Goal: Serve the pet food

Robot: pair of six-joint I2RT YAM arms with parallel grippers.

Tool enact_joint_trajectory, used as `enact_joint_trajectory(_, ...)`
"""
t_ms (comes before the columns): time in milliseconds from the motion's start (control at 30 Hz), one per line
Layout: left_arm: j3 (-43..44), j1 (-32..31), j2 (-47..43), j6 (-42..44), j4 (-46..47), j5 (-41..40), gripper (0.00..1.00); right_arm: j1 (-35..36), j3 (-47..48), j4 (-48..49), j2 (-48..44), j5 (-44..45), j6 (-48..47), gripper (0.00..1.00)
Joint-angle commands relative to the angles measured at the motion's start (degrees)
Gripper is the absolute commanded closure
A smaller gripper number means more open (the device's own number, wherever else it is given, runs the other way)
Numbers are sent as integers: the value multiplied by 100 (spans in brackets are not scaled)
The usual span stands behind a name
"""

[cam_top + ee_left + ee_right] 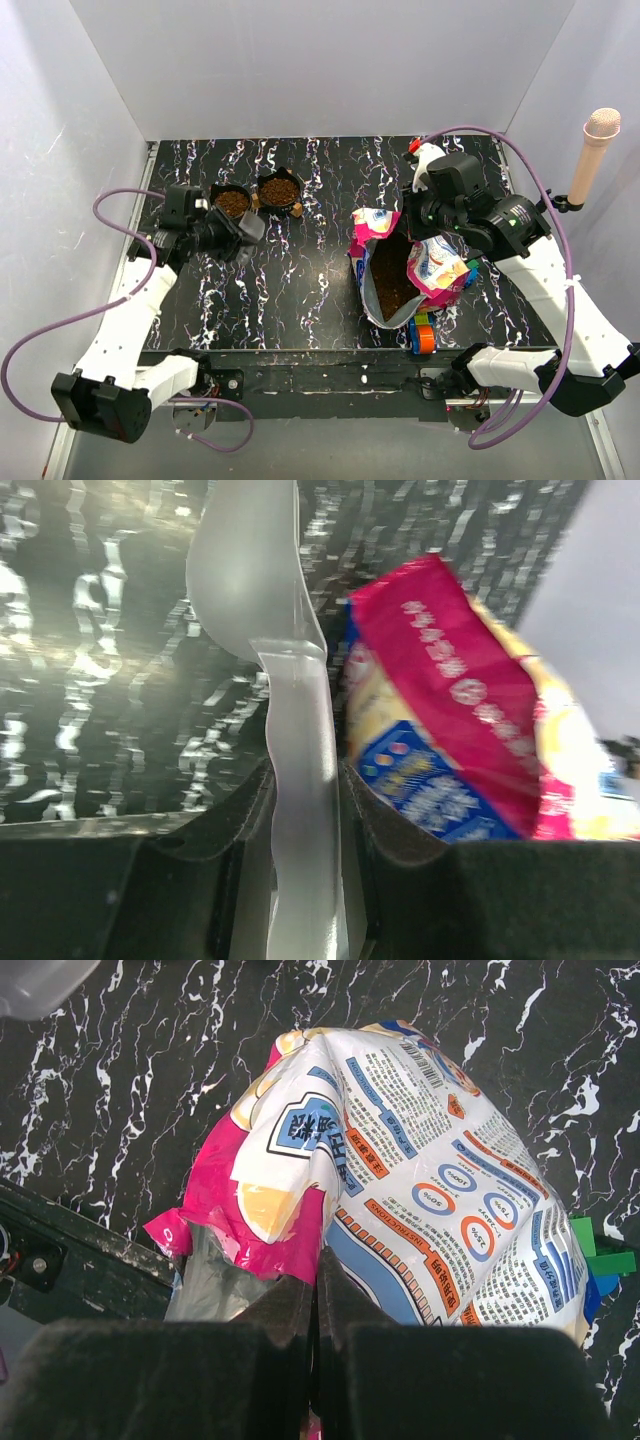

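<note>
Two small round black bowls (281, 174) sit side by side at the far left of the black, white-veined marble-look table (300, 290). Both already hold a mound of small dark-brown kibble pellets (279, 191), so I'd say the serving is well along. The rest of the kibble pellets lie in the glossy magenta-and-blue printed foil bag (440, 270), which stands near the middle right with its brown contents showing through the open mouth. It gapes for a reason: the right gripper (312, 1295) has its fingers pressed together on the bag's magenta rim, drawing that lip up and back so the opening faces the other arm. The left gripper (305, 780) hovers just beside the nearer bowl, its fingers clamped on the handle of a translucent white plastic scoop (245, 575). The scoop's cup points out over bare table with the bag off to one side. No pellets show in the cup, though I only see it from the handle end. Gripping the handle well back from the cup leaves the cup free to dip and tip. If another helping is wanted, the scoop must cross to the bag's mouth, and I'd watch for the floppy foil folding inward. A few colourful plastic toy blocks (422, 337) lie at the bag's near end and play no part here.
</note>
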Motion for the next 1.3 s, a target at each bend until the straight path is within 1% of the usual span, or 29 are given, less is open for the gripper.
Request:
enact_joint_trajectory(0,-638,49,-238,1552,18,-679,100,-1,229,851,-464,-191,126,99)
enact_joint_trajectory(100,-1041,49,-316,2238,140,-899,100,-1,255,799,-490,-192,144,99)
enact_joint_trajectory(167,-1401,49,-474,2555,534,-873,100,-1,273,763,-499,-165,144,99)
enact_joint_trajectory(233,-1735,49,-598,2671,965,-812,100,-1,255,755,-525,-156,144,99)
enact_joint_trajectory(367,-2105,49,-528,2251,1336,-855,100,-1,255,675,-569,-121,152,99)
enact_joint_trajectory(467,-2378,49,-536,1846,1301,-811,100,-9,220,658,-587,-86,152,99)
enact_joint_trajectory(500,-2431,49,-580,1697,1179,-916,100,-1,194,667,-587,-77,170,99)
enact_joint_trajectory(567,-2431,49,-685,1363,740,-1293,85,-1,133,702,-587,-86,161,99)
enact_joint_trajectory(600,-2431,49,-755,1222,582,-1390,71,-1,124,710,-570,-77,152,99)
enact_joint_trajectory(633,-2405,49,-808,1099,467,-1444,53,8,132,719,-543,-51,135,99)
enact_joint_trajectory(667,-2344,49,-835,985,335,-1522,44,-1,158,728,-517,-34,117,99)
enact_joint_trajectory(700,-2248,49,-844,879,99,-1680,41,-1,194,737,-491,-16,91,99)
enact_joint_trajectory(733,-2142,49,-861,800,-60,-1916,39,-1,246,746,-455,-7,65,99)
enact_joint_trajectory(767,-1985,49,-844,747,-235,-1980,38,-1,299,763,-420,10,47,99)
enact_joint_trajectory(933,-1282,49,-598,719,-624,-1928,27,-1,536,755,-236,11,38,99)
enact_joint_trajectory(967,-1141,58,-537,798,-580,-1771,26,-1,580,746,-192,11,47,99)
enact_joint_trajectory(1033,-894,49,-467,904,-396,-1140,25,-1,659,728,-122,37,91,99)
enact_joint_trajectory(1133,-718,-108,-370,852,-45,-146,27,-1,791,728,10,90,222,99)
enact_joint_trajectory(1200,-595,-459,-369,668,201,145,27,-9,1045,649,177,125,336,99)
enact_joint_trajectory(1233,-542,-704,-378,554,376,242,25,-9,1194,614,265,116,389,99)
enact_joint_trajectory(1267,-463,-1089,-378,448,587,313,23,-18,1379,588,387,133,442,99)
